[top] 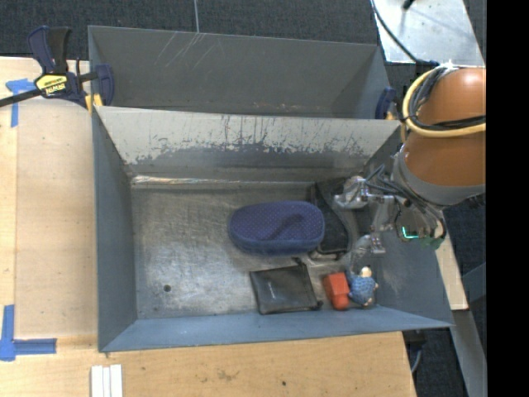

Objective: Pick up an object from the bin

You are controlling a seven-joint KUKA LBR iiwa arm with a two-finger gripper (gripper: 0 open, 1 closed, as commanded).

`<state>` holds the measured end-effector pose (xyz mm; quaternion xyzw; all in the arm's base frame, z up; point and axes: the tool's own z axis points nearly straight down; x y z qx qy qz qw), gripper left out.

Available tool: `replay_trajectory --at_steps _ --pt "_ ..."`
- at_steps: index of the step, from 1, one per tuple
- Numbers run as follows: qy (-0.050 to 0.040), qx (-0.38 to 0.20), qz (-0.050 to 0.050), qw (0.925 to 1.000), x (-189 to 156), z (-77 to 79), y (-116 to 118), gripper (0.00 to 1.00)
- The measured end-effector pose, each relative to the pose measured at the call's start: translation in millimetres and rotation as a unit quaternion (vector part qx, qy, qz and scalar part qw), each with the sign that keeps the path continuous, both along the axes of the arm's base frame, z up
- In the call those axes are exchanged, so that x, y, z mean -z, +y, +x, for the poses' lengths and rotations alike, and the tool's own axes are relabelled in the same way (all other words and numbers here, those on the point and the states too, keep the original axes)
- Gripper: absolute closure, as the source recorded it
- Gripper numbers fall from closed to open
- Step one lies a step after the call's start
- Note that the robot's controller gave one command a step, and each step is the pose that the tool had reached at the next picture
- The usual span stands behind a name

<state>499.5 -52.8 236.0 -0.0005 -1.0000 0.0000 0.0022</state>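
Note:
My gripper (359, 222) hangs at the bin's right side, its two metal fingers spread open with nothing between them. Just left of it a black object (332, 222) lies partly under a dark blue oval pouch (276, 226). Directly below the lower fingertip (366, 251) sit a small blue fuzzy figure (363, 289) and a red-orange block (335, 289), side by side against the right wall. A flat black square case (284, 290) lies in front of the pouch.
All the things are grouped in the right half of the bin floor. The left half is bare grey metal, and the sloped walls rise close on the gripper's right.

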Motion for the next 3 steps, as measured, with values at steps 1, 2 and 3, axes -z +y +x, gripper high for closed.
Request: replay_trajectory --at_steps 1,2,3 --pt "-0.0106 -0.122 -0.003 0.9925 158 73.8 68 0.0" --pt "-0.0192 -0.122 -0.003 0.9923 154 77.7 69 1.0" --pt "-0.0084 -0.26 -0.001 0.9655 -17 102.0 55 1.0"
